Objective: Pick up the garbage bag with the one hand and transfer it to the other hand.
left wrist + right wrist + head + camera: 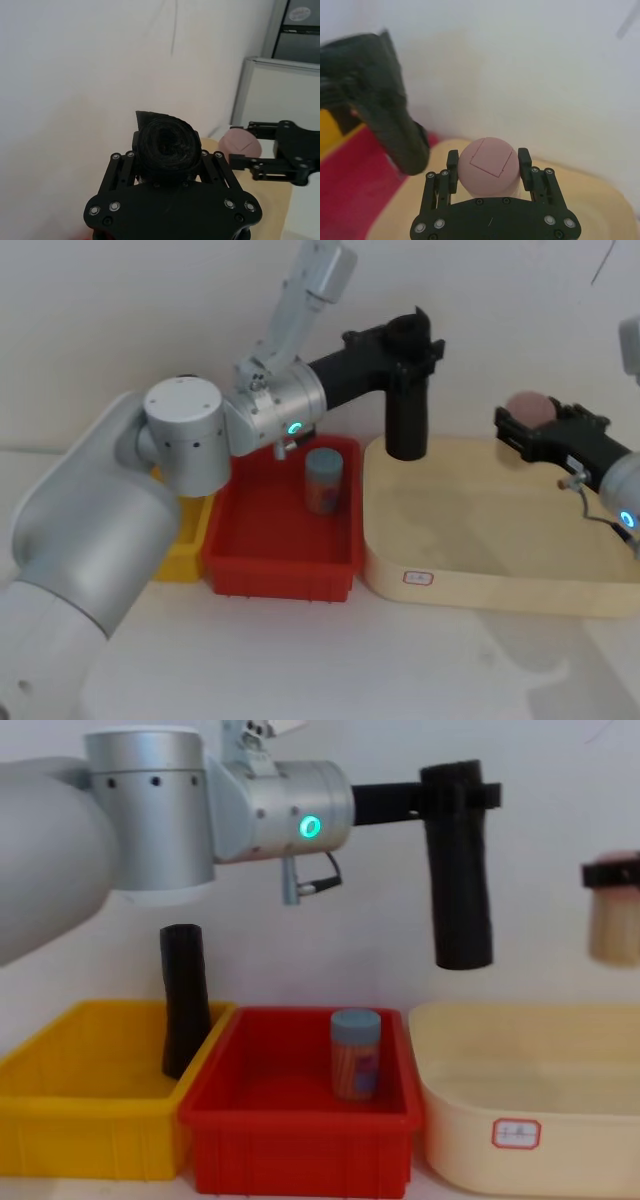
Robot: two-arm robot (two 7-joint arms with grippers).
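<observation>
Garbage bag [407, 410] above tray [460, 525] rim, left pincer [412, 340] clenched | right pincer [488, 161] seemingly grips jar [612, 932]

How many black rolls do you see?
2. The garbage bag hangs in the left gripper over the cream tray, near its left end. Another black roll stands in the yellow bin, by its right wall. The right gripper holds a pink-topped jar. More could hide in that bin.

Held aloft: left hand [408, 345] clamped tight; right hand [528, 416] lower, clamped.
</observation>
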